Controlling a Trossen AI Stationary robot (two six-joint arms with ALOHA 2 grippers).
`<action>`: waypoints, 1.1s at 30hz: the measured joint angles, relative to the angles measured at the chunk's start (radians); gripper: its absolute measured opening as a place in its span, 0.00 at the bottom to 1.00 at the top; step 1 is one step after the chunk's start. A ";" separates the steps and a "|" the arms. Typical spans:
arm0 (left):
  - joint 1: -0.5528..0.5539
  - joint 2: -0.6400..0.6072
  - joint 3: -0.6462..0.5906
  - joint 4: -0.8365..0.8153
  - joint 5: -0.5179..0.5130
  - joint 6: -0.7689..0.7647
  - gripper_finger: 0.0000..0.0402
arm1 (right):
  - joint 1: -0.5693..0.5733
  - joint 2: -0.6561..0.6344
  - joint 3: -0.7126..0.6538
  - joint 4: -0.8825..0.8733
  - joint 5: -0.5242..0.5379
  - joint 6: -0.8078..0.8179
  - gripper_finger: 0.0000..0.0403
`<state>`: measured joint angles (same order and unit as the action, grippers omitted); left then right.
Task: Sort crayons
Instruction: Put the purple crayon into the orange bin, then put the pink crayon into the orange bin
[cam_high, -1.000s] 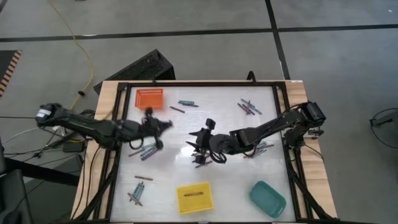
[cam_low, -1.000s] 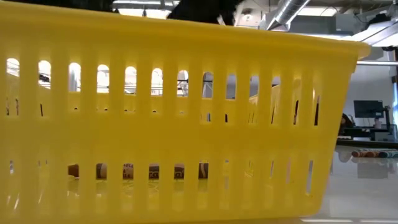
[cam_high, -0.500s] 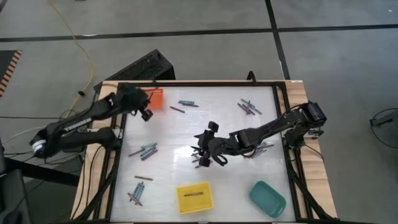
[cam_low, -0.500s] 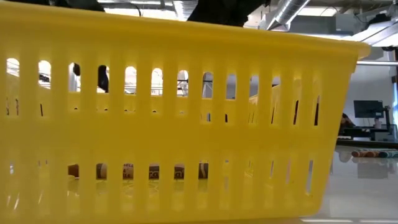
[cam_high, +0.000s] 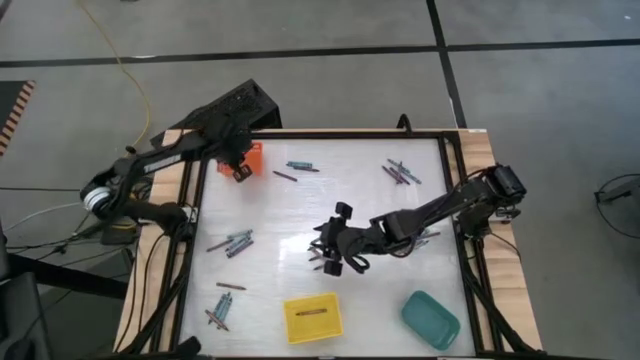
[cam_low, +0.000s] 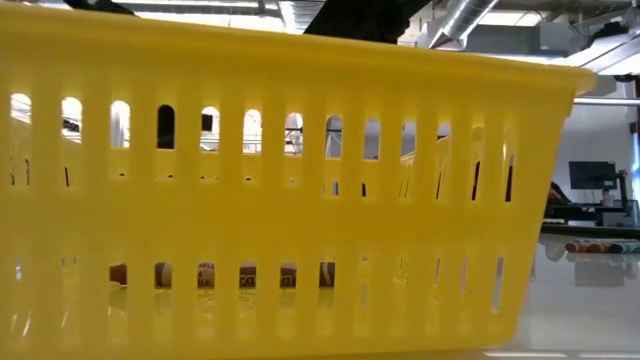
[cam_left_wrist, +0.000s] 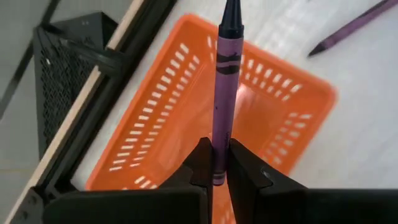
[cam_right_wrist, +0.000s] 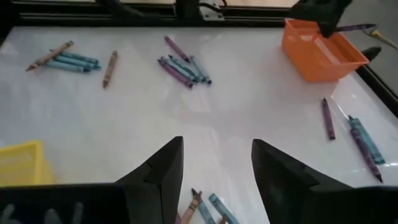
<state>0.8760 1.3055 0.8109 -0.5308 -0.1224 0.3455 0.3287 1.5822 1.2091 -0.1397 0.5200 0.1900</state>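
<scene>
Left gripper (cam_left_wrist: 219, 177) clamps a purple paper-wrapped wax crayon (cam_left_wrist: 226, 87) between its fingers, above the orange slotted plastic tray (cam_left_wrist: 180, 118) at the table's far-left corner. Right gripper (cam_right_wrist: 214, 163), fingers spread wide and empty, hovers mid-table over loose crayons (cam_right_wrist: 205, 205).

An orange tray (cam_high: 250, 157) sits at the worktop's (cam_high: 300, 215) far left corner. A yellow tray (cam_high: 312, 318) and a teal tray (cam_high: 430, 320) sit along the near edge.

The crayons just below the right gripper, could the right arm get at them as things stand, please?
Probably yes: the right gripper hangs over those crayons with its jaws open, and nothing lies between them. The left gripper, holding a purple crayon, is far off.
</scene>
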 joint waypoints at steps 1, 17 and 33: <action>0.003 0.025 0.019 -0.023 -0.010 0.007 0.03 | -0.001 0.000 0.000 -0.007 0.000 0.008 0.48; 0.033 0.137 0.098 -0.207 -0.073 0.094 0.24 | -0.092 0.000 0.000 -0.059 -0.001 0.011 0.48; -0.129 -0.196 0.098 -0.268 0.256 -0.147 0.35 | -0.364 0.153 -0.001 0.166 -0.382 -0.146 0.48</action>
<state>0.7473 1.1095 0.9089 -0.7990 0.1335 0.1984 -0.0355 1.7352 1.2083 0.0266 0.1376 0.0440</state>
